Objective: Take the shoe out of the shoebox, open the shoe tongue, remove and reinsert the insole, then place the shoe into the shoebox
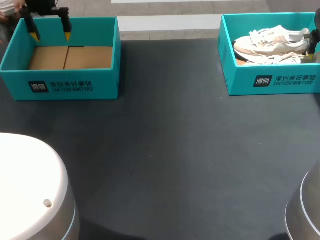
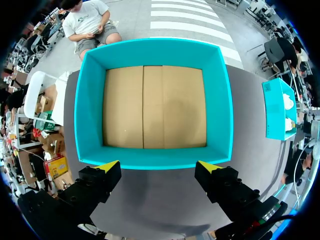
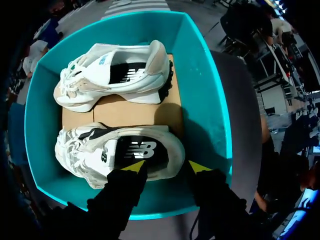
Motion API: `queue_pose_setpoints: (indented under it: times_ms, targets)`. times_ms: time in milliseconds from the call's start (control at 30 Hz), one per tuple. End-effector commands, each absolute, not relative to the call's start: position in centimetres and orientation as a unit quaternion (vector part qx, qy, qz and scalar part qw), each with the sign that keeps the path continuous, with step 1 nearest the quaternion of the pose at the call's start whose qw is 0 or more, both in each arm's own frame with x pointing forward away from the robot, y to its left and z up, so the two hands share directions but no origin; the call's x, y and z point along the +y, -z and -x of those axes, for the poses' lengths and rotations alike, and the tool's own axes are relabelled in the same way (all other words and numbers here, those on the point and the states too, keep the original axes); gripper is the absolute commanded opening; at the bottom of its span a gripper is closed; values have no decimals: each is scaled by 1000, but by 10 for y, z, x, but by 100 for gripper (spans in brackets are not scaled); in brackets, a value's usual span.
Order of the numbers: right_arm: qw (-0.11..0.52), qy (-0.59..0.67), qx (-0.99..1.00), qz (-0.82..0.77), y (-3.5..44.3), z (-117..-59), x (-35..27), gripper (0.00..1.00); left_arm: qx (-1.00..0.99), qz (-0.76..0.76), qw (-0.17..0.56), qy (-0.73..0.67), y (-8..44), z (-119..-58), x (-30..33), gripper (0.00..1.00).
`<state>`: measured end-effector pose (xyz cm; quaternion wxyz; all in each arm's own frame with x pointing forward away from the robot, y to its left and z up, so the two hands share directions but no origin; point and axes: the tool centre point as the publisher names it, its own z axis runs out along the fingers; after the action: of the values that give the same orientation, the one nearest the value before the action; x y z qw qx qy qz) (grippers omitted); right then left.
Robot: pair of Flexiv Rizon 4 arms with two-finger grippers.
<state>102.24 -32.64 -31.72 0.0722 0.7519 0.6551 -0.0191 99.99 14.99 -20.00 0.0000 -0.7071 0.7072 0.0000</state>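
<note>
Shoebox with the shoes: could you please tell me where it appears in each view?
Head view: shoebox, table's far right corner.
Left wrist view: small, far beside the empty box.
Right wrist view: directly under the right gripper.
Shared landmark: the white shoes inside.

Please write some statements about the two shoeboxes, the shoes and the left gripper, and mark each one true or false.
1. The left shoebox holds one shoe. False: only its cardboard floor shows.
2. The right shoebox holds two white shoes. True.
3. The left gripper is open above the left shoebox. True.
4. One shoe lies on the table between the boxes. False: both shoes are inside the right shoebox.
</note>
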Motion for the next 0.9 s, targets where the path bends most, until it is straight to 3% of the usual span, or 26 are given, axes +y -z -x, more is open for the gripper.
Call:
queue_pose_setpoints:
  times_ms: [33, 667, 733, 767, 800, 900]
  targets:
    - [69, 22, 651, -756, 329, -1028, -328, 50, 707, 707, 0, 0, 200, -1000, 150, 100]
    - [73, 35, 633, -770, 355, -1035, -343, 47, 707, 707, 0, 0, 200, -1000, 150, 100]
    - [78, 37, 628, -773, 356, -1036, -343, 36, 707, 707, 0, 0, 200, -1000, 150, 100]
    - [79, 39, 626, -775, 356, -1036, -343, 7, 707, 707, 0, 0, 200, -1000, 150, 100]
    - [79, 37, 619, -780, 357, -1036, -344, 0, 707, 707, 0, 0, 200, -1000, 150, 100]
    - [84, 41, 607, -789, 353, -1035, -345, 0, 707, 707, 0, 0, 200, -1000, 150, 100]
